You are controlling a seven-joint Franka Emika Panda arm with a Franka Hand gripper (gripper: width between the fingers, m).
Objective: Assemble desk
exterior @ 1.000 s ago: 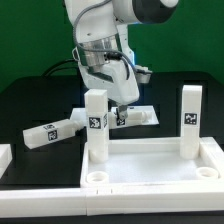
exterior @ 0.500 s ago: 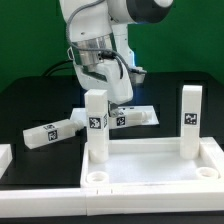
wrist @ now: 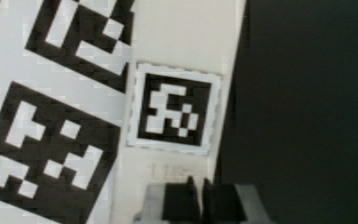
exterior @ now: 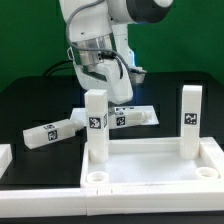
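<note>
Pincer (exterior: pixel 121 104) hangs low just beyond the top (exterior: pixel 150 188), its tips right at a loose leg (exterior: pixel 138 117) lying flat, but it is shut and does not have that leg in hold, though a standing leg (exterior: pixel 96 125) hides part of it. Reading the top as a dial in the exterior view, that standing leg is planted at ten o'clock and a second leg (exterior: pixel 190 118) at two o'clock, while the seven and five o'clock sockets (exterior: pixel 97 174) sit empty, which I judge is why it goes for this piece; a spare leg (exterior: pixel 50 132) lies well off at nine o'clock.
</note>
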